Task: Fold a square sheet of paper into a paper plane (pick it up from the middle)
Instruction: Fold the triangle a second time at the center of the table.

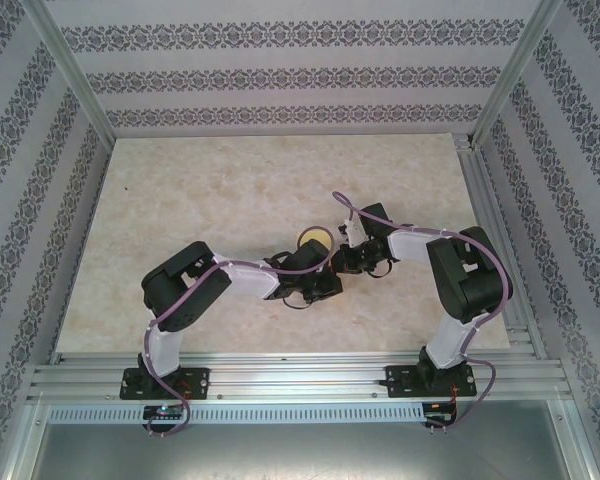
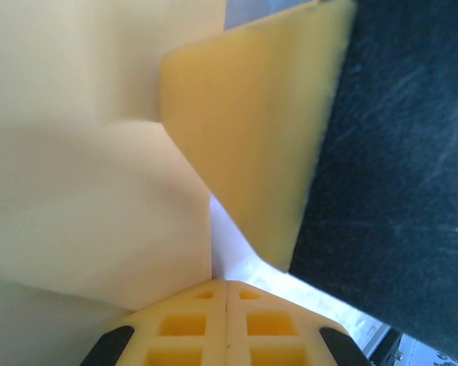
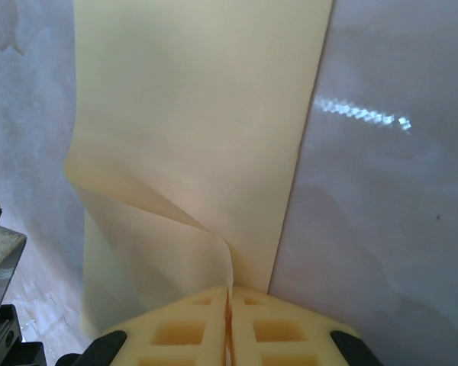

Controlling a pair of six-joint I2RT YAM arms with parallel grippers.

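Pinching square sheet of paper (image 2: 84, 191) w/ L gripper (image 2: 227, 288), tips pressed together; same w/ R gripper (image 3: 229, 291), fold (image 3: 175, 221) just ahead, prob. bracing for crease.

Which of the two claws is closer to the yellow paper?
Neither: left and right both touch the paper. The left gripper is shut on one edge, the sheet spreading ahead of it; the right gripper pinches it at a curled fold.

Count: 2 arms, left arm (image 1: 195, 290) and right arm (image 1: 462, 278); 2 grippers, left gripper (image 2: 227, 286) and right gripper (image 3: 229, 290); 1 paper sheet (image 3: 191, 114); 1 table (image 1: 230, 180).
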